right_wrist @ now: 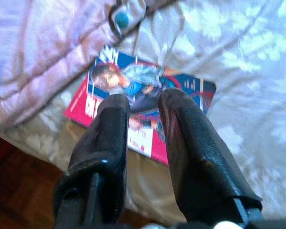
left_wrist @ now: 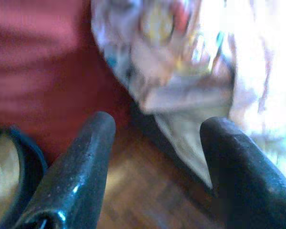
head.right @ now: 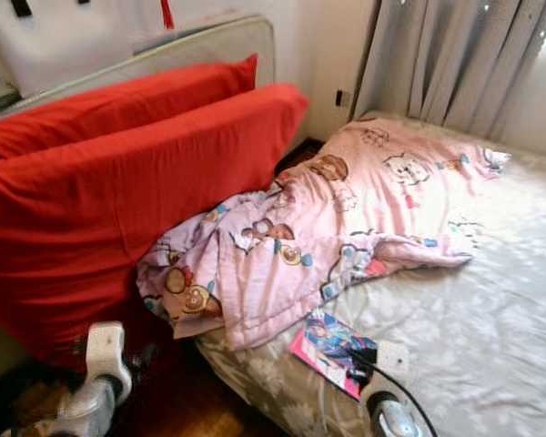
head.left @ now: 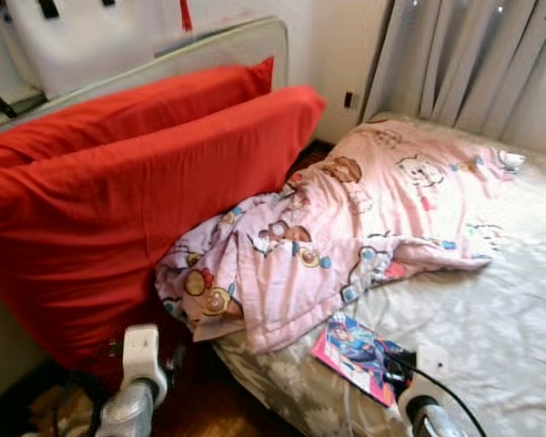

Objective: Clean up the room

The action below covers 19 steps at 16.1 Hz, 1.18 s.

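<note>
While your right gripper (right_wrist: 143, 102) hovers over the magazine (right_wrist: 143, 112), its two black fingers sit close together with a narrow gap, gripping nothing. That magazine lies flat on the grey floral bedsheet (head.left: 491, 337) near the bed's edge, just beside the crumpled pink cartoon-print blanket (head.left: 346, 228). Your left gripper (left_wrist: 157, 129) is spread wide above the wooden floor (left_wrist: 148, 191), near the red pillows (head.left: 118, 191).

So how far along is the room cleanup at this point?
Early on. Nothing looks tidied: the pink blanket lies crumpled on the bed and the red cushions lean beside it. The right gripper hangs over the magazine, fingers slightly apart. The left gripper is open above the floor.
</note>
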### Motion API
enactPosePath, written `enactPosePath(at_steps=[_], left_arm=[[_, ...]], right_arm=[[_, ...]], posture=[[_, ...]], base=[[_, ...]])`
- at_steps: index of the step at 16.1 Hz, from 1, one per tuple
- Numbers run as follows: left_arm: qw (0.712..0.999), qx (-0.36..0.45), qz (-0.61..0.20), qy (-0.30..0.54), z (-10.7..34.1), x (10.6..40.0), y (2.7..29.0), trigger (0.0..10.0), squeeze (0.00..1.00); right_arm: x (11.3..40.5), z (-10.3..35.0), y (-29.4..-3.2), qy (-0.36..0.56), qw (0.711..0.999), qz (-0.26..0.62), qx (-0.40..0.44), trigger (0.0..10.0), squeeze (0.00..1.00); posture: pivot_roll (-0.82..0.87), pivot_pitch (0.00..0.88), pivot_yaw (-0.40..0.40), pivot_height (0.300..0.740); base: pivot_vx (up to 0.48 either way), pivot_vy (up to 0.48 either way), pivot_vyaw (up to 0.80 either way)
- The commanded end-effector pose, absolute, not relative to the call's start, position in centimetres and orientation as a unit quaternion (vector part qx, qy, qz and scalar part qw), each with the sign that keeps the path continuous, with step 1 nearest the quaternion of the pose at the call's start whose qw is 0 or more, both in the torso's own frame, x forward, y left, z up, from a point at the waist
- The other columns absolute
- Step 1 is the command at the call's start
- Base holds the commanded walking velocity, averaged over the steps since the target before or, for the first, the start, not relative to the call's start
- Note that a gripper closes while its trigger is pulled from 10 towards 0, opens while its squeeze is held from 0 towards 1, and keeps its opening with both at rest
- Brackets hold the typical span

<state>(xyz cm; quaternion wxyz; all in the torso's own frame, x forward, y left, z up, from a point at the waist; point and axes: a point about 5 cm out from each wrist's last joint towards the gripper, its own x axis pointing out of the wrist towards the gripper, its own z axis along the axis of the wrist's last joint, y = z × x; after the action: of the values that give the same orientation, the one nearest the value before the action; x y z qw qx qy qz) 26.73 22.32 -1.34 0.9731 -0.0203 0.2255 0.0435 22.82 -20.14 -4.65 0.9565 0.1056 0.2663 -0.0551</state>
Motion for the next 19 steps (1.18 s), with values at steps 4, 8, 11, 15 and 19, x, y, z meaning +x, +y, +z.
enactPosePath(at_steps=[4, 8, 11, 15, 19], left_arm=[[0.996, -0.018, 0.023, 0.08, 3.6, 30.7, 21.7, 10.0, 0.0], [1.0, -0.005, 0.008, -0.011, 6.1, 31.6, 20.1, 10.0, 0.0], [0.999, -0.003, -0.004, -0.039, 6.7, 31.4, 19.0, 10.0, 0.0], [0.999, 0.003, -0.01, -0.042, 6.6, 30.7, 18.6, 10.0, 0.0], [0.999, 0.001, 0.0, -0.039, 6.5, 30.4, 18.7, 10.0, 0.0]], right_arm=[[22.6, -4.2, -20.4, 0.22, 0.967, -0.046, 0.122, 10.0, 0.0], [22.5, -4.1, -20.3, 0.206, 0.97, -0.037, 0.123, 10.0, 0.0], [24.1, -2.7, -20.0, 0.173, 0.982, -0.01, 0.074, 10.0, 0.0], [32.7, 7.2, -18.2, -0.03, 0.998, 0.015, 0.047, 10.0, 0.0], [32.7, 6.9, -18.2, -0.022, 0.998, 0.005, 0.052, 10.0, 0.0]], posture=[[-0.02, 0.0, 0.013, 0.74], [-0.02, 0.0, 0.013, 0.74], [-0.03, 0.0, 0.021, 0.74], [-0.03, 0.0, 0.026, 0.74], [-0.03, 0.0, 0.024, 0.74]], base=[[0.0, 0.0, 0.0], [0.0, 0.0, 0.0], [0.0, 0.0, 0.0], [0.0, 0.0, 0.0], [0.0, 0.0, 0.0]])
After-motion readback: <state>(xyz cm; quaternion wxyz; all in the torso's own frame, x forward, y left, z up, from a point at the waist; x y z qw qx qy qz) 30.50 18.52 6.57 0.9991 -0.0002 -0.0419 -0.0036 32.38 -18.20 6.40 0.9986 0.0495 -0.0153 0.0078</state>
